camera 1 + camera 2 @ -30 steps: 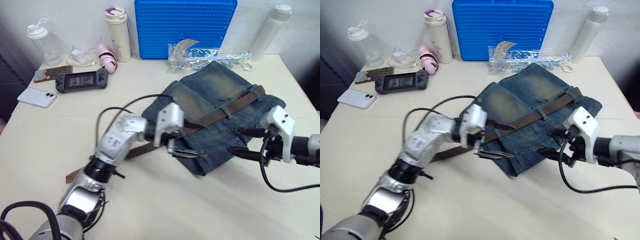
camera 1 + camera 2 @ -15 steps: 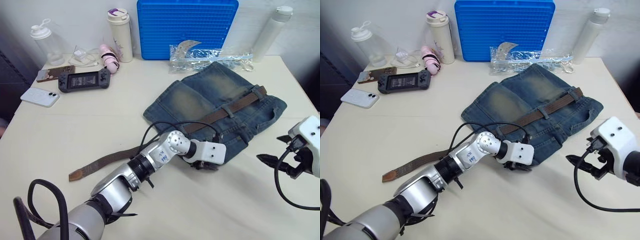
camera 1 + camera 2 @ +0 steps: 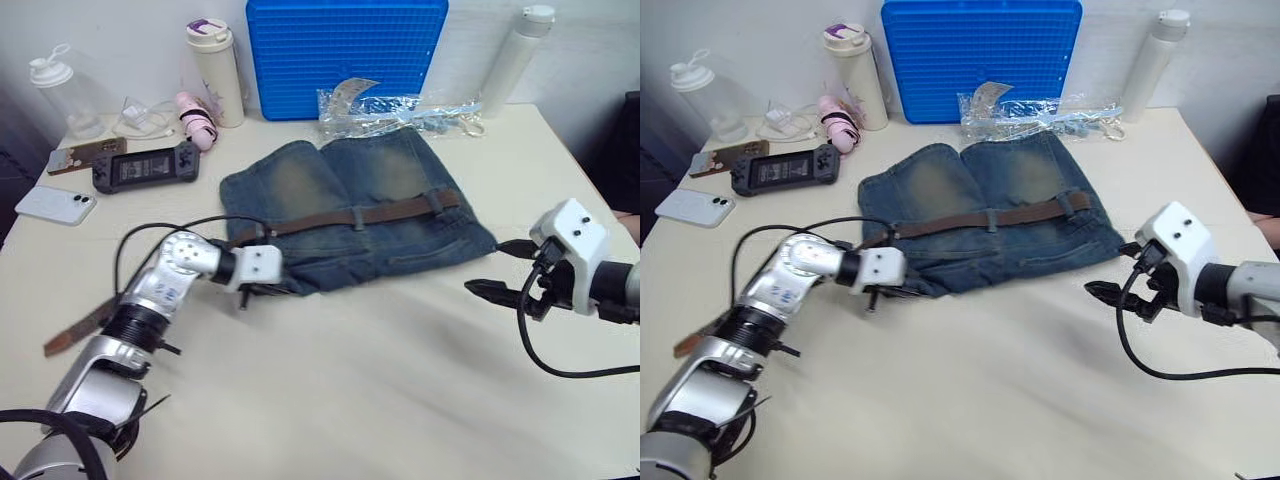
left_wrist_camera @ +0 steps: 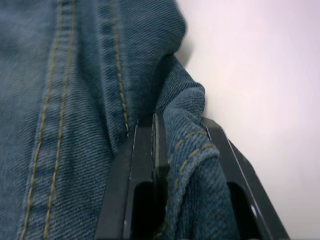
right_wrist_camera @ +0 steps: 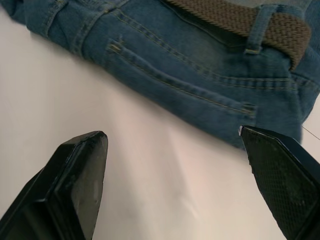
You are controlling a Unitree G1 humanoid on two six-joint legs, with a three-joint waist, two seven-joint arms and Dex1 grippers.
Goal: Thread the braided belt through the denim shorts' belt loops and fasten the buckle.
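The belt (image 3: 355, 216) lay threaded through several loops of the shorts (image 3: 350, 215) mid-table, its tail trailing left, unfastened. The left gripper (image 4: 180, 150) pinched the shorts' hem; the right gripper (image 3: 500, 268) hung open nearby.

Shorts (image 3: 350, 215) now lie flatter and squarer than 1 s ago, waistband w/ belt (image 3: 355, 216) running level across instead of slanting; a fold of the lower-left hem is pinched in left gripper (image 4: 179, 165), which has moved from the shorts' middle to that corner. Right gripper (image 3: 505, 268), earlier over the shorts' right edge, now hovers spread wide above bare table (image 3: 400, 380), just beside the shorts.
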